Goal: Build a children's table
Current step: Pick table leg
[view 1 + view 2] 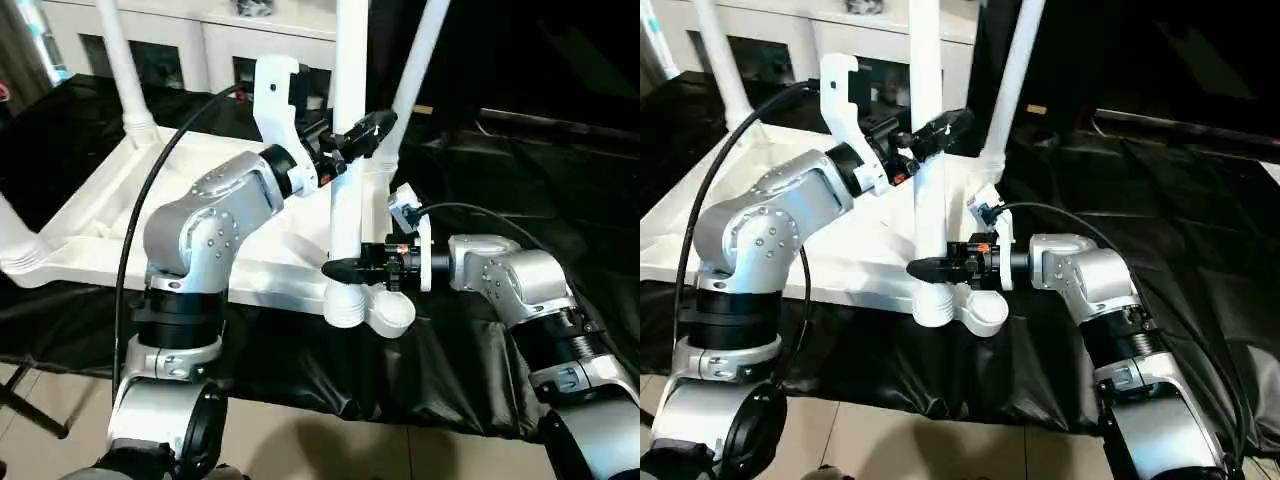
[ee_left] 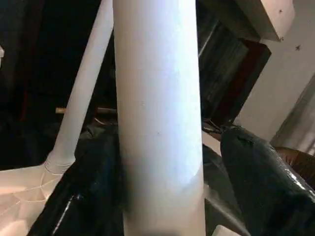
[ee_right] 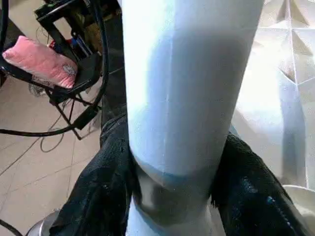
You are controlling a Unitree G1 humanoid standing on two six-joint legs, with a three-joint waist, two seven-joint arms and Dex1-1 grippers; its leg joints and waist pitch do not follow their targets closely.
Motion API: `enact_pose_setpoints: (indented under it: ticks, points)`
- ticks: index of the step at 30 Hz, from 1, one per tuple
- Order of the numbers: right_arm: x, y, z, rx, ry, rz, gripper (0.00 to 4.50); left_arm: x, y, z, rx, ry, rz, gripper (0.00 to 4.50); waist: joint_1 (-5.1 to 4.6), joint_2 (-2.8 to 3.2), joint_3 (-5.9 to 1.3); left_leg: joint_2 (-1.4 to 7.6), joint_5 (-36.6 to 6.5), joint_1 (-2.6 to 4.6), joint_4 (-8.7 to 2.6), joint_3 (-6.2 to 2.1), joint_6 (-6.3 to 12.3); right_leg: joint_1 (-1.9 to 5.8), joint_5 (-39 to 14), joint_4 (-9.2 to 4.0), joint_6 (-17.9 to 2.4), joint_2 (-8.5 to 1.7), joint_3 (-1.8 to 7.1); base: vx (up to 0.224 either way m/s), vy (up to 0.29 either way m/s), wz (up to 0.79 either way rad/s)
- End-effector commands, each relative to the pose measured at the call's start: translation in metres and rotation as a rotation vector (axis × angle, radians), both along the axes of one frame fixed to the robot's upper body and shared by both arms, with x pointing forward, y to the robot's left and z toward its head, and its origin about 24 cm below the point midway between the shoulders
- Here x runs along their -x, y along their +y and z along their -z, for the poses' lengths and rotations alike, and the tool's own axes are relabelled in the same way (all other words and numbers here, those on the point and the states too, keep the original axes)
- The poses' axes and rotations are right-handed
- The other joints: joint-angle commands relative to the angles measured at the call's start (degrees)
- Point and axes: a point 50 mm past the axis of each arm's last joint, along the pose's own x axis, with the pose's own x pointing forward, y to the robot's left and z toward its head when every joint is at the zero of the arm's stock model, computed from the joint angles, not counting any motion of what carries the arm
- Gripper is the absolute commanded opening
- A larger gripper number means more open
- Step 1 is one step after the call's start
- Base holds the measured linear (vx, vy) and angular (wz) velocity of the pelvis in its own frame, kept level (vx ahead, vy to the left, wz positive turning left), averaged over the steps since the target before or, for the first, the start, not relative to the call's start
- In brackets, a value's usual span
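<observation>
Right gripper (image 1: 345, 268) clamps the white tapered tube leg (image 1: 349, 150) above the tabletop's (image 1: 100, 225) near-right socket, steadying it; left gripper (image 1: 372, 128) straddles it higher, right finger clear.

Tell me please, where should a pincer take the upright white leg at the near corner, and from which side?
Best low on the leg, just above the corner socket, where the right pincer clasps it now. Come level from the robot's right: the tube stands upright, so fingers crossing it sideways wrap its round wall. The taper makes it thicker there, probably a firmer hold. The left pincer sits higher up.
</observation>
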Motion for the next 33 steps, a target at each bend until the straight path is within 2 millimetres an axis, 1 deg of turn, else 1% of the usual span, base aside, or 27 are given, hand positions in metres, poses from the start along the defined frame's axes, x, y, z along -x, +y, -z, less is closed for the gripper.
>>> enact_pose_setpoints:
  ticks: [1, 2, 3, 6, 7, 8, 9, 10, 12, 13, 14, 15, 16, 17, 18, 19, 23, 24, 27, 29, 30, 31, 33]
  points:
    - [-0.001, -0.002, -0.004, 0.003, -0.017, 0.001, 1.85, 0.001, -0.003, 0.002, 0.012, 0.018, 0.014, 3.01, 0.03, -0.02, -4.73, 1.17, -7.14, 0.86, -3.46, 0.06, 0.82, 3.75, -12.98, -3.87, -9.34, -3.99, 2.36, 0.000, 0.000, 0.00]
    - [-0.001, -0.002, -0.004, 0.004, -0.017, 0.002, 1.85, 0.001, -0.004, 0.002, 0.012, 0.021, 0.020, 2.87, 0.05, -0.05, -4.72, 1.17, -7.16, 0.80, -3.51, 0.01, 0.73, 3.82, -13.09, -3.82, -9.32, -3.97, 2.31, 0.000, 0.000, 0.00]
    - [-0.002, -0.002, -0.004, 0.003, -0.018, 0.001, 1.85, 0.001, -0.004, 0.003, 0.011, 0.022, 0.023, 2.87, 0.00, -0.06, -4.75, 1.18, -7.11, 0.78, -3.50, 0.00, 0.72, 3.83, -12.96, -3.79, -9.32, -3.99, 2.32, 0.000, 0.000, 0.00]
    - [-0.002, -0.002, -0.006, 0.001, -0.023, 0.002, 1.85, 0.004, -0.007, 0.005, 0.007, 0.025, 0.038, 2.50, -0.01, -0.14, -4.74, 1.14, -7.11, 0.77, -3.47, 0.02, 0.79, 3.82, -12.79, -3.79, -9.40, -3.97, 2.33, 0.000, 0.000, 0.00]
    - [-0.002, -0.002, -0.006, 0.001, -0.023, 0.002, 1.85, 0.004, -0.007, 0.005, 0.007, 0.025, 0.038, 2.50, 0.00, -0.10, -4.75, 1.15, -7.02, 0.78, -3.47, 0.01, 0.80, 3.82, -12.75, -3.76, -9.43, -3.96, 2.33, 0.000, 0.000, 0.00]
    - [-0.002, -0.002, -0.006, 0.001, -0.024, 0.002, 1.85, 0.004, -0.007, 0.005, 0.006, 0.026, 0.039, 2.28, 0.01, -0.07, -4.76, 1.18, -6.97, 0.81, -3.47, 0.02, 0.81, 3.79, -12.55, -3.76, -9.54, -4.00, 2.35, 0.000, 0.000, 0.00]
    - [-0.003, -0.002, -0.006, 0.001, -0.026, 0.002, 1.85, 0.004, -0.007, 0.005, 0.008, 0.028, 0.035, 2.28, -0.01, -0.13, -4.75, 1.16, -6.99, 0.79, -3.46, 0.04, 0.84, 3.79, -12.57, -3.78, -9.54, -3.95, 2.34, 0.000, 0.000, 0.00]
    - [-0.003, -0.002, -0.007, 0.001, -0.028, 0.002, 1.85, 0.004, -0.007, 0.005, 0.010, 0.031, 0.034, 2.12, 0.01, -0.15, -4.78, 1.18, -6.88, 0.78, -3.47, 0.03, 0.85, 3.82, -12.37, -3.74, -9.61, -3.98, 2.34, 0.000, 0.000, 0.00]
    - [-0.003, -0.002, -0.007, 0.001, -0.040, 0.003, 1.85, 0.003, -0.006, 0.005, 0.011, 0.029, 0.027, 2.08, 0.03, -0.10, -4.76, 1.17, -6.92, 0.76, -3.47, 0.02, 0.86, 3.83, -12.45, -3.76, -9.61, -4.02, 2.34, 0.000, 0.000, 0.00]
    - [-0.004, -0.001, -0.008, 0.002, -0.047, 0.003, 1.85, 0.003, -0.006, 0.004, 0.012, 0.028, 0.020, 1.98, 0.06, -0.06, -4.75, 1.19, -7.09, 0.82, -3.48, 0.03, 0.76, 3.79, -12.63, -3.79, -9.61, -4.04, 2.35, 0.000, 0.000, 0.00]
    - [-0.004, -0.001, -0.009, -0.001, -0.058, 0.000, 2.41, 0.002, -0.005, 0.004, 0.016, 0.029, 0.017, 1.77, 0.04, -0.10, -4.72, 1.16, -7.19, 0.77, -3.47, 0.04, 0.75, 3.80, -12.76, -3.82, -9.54, -4.03, 2.35, 0.000, 0.000, 0.00]
    - [-0.004, -0.001, -0.009, -0.001, -0.058, 0.000, 2.55, 0.002, -0.005, 0.004, 0.016, 0.029, 0.017, 1.78, 0.03, -0.08, -4.73, 1.17, -7.30, 0.81, -3.48, 0.02, 0.69, 3.81, -13.01, -3.82, -9.47, -4.04, 2.34, 0.000, 0.000, 0.00]
    - [-0.004, -0.001, -0.009, -0.001, -0.058, 0.000, 2.55, 0.002, -0.005, 0.004, 0.016, 0.029, 0.017, 1.75, 0.03, -0.13, -4.76, 1.15, -7.13, 0.78, -3.46, 0.03, 0.76, 3.84, -12.74, -3.77, -9.44, -4.01, 2.36, 0.000, 0.000, 0.00]
    - [-0.004, 0.000, -0.010, -0.017, -0.052, 0.001, 2.75, 0.001, -0.004, 0.003, 0.013, 0.025, 0.011, 1.72, 0.04, -0.15, -4.76, 1.17, -7.03, 0.81, -3.47, 0.03, 0.87, 3.80, -12.63, -3.76, -9.45, -4.02, 2.35, 0.000, 0.000, 0.00]
    - [-0.004, 0.000, -0.011, -0.024, -0.046, 0.005, 2.75, 0.001, -0.004, 0.002, 0.013, 0.019, 0.009, 1.72, 0.03, -0.09, -4.76, 1.15, -6.99, 0.78, -3.46, 0.03, 0.88, 3.83, -12.58, -3.75, -9.45, -4.02, 2.36, 0.000, 0.000, 0.00]
    - [-0.005, 0.000, -0.012, -0.025, -0.041, 0.007, 2.90, 0.001, -0.003, 0.001, 0.012, 0.016, 0.009, 1.72, 0.01, -0.13, -4.77, 1.20, -6.94, 0.81, -3.48, 0.01, 0.93, 3.80, -12.48, -3.70, -9.50, -4.00, 2.35, 0.000, 0.000, 0.00]
    - [-0.006, 0.000, -0.011, -0.010, -0.045, 0.009, 3.21, 0.001, -0.003, -0.003, 0.016, 0.003, 0.009, 1.72, 0.05, -0.06, -4.79, 1.19, -6.85, 0.83, -3.46, 0.03, 0.84, 3.82, -12.15, -3.69, -9.69, -4.01, 2.36, 0.000, 0.000, 0.00]
    - [-0.006, 0.000, -0.011, -0.008, -0.046, 0.010, 3.32, 0.001, -0.003, -0.004, 0.016, 0.002, 0.009, 1.72, 0.03, -0.15, -4.79, 1.17, -6.76, 0.79, -3.45, 0.05, 0.88, 3.83, -11.98, -3.69, -9.68, -3.99, 2.37, 0.000, 0.000, 0.00]
    - [-0.006, -0.001, -0.011, -0.005, -0.048, 0.012, 3.44, 0.001, -0.003, -0.005, 0.018, 0.000, 0.010, 1.72, 0.01, -0.11, -4.75, 1.19, -6.87, 0.81, -3.48, 0.03, 0.89, 3.82, -12.26, -3.68, -9.66, -4.02, 2.35, 0.000, 0.000, 0.00]
    - [-0.007, -0.001, -0.009, 0.002, -0.043, 0.015, 3.69, 0.002, -0.004, -0.006, 0.019, -0.007, 0.017, 1.72, 0.01, -0.12, -4.78, 1.18, -6.78, 0.84, -3.44, 0.05, 0.92, 3.78, -12.21, -3.69, -9.79, -4.03, 2.36, 0.000, 0.000, 0.00]
    - [-0.007, -0.001, -0.008, 0.009, -0.036, 0.017, 3.69, 0.003, -0.004, -0.007, 0.019, -0.011, 0.020, 1.72, 0.03, -0.10, -4.79, 1.16, -6.76, 0.82, -3.43, 0.07, 0.90, 3.81, -12.15, -3.69, -9.85, -4.05, 2.36, 0.000, 0.000, 0.00]
    - [-0.007, -0.001, -0.008, 0.009, -0.036, 0.017, 3.80, 0.003, -0.004, -0.007, 0.019, -0.011, 0.020, 1.72, 0.02, -0.10, -4.79, 1.17, -6.63, 0.79, -3.44, 0.05, 0.86, 3.83, -11.81, -3.64, -9.93, -4.00, 2.36, 0.000, 0.000, 0.00]
    - [-0.006, 0.000, -0.006, 0.015, -0.028, 0.016, 3.80, 0.004, -0.005, -0.008, 0.018, -0.015, 0.029, 1.72, 0.01, -0.13, -4.78, 1.16, -6.75, 0.81, -3.45, 0.04, 0.86, 3.84, -11.98, -3.63, -9.82, -4.00, 2.35, 0.000, 0.000, 0.00]
